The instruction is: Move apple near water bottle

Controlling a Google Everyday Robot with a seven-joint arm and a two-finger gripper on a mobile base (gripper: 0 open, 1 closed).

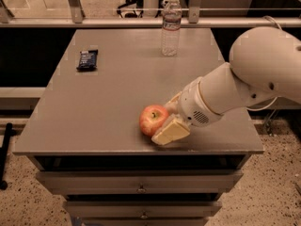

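The red apple [151,118] with yellowish patches sits near the front edge of the grey table [113,93]. My gripper [163,122] comes in from the right on a thick white arm and is closing on the apple's right side. One cream finger [170,131] lies against the apple's front and the other [173,101] behind it. The apple is low, at or just above the tabletop. The clear water bottle [170,26] with a white cap stands upright at the table's far edge, well away from the apple.
A dark snack bar [87,59] lies at the far left of the table. Drawers [141,188] sit under the tabletop. A rail with posts [75,4] runs behind the table's far edge.
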